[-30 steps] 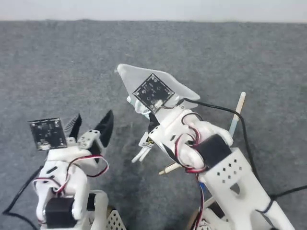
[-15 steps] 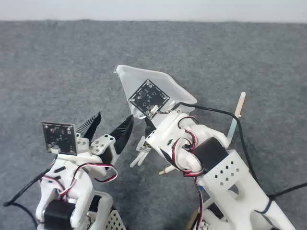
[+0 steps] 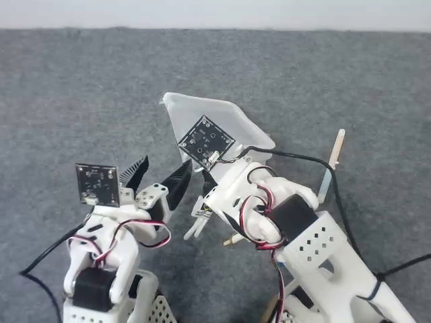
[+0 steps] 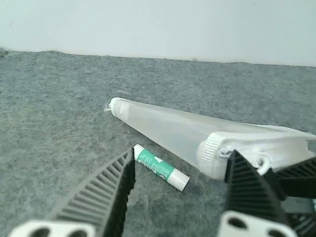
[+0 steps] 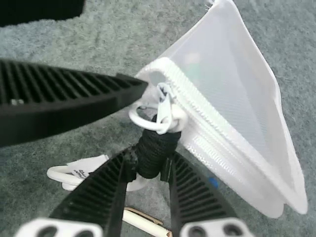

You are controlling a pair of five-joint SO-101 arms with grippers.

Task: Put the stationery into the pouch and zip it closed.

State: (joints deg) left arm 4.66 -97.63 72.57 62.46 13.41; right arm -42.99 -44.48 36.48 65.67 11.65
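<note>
A translucent white pouch point(image 3: 215, 118) lies mid-table, its zipper end raised. My right gripper point(image 5: 150, 158) is shut on the black cord of the zipper pull point(image 5: 165, 106). Just beside that pull hovers my left gripper point(image 3: 163, 169), open, with one ribbed finger point(image 5: 64, 98) close to the pouch's open corner. In the left wrist view the pouch point(image 4: 168, 126) lies ahead of the left gripper point(image 4: 180, 157), and a green-and-white glue stick point(image 4: 160, 168) rests on the carpet beside it. A pale pen point(image 3: 335, 158) lies right of the right arm. A cream pen's end point(image 3: 234, 239) pokes out under that arm.
Grey carpet point(image 3: 81, 87) covers the table, with a white wall along the far edge. A small white plastic item point(image 3: 195, 223) lies between the two arms, close to the cream pen. A black cable point(image 3: 316, 161) loops over the right arm.
My left arm has swung right and forward, bringing its open fingers up against the pouch's zipper end. The right arm with the pouch has barely moved.
</note>
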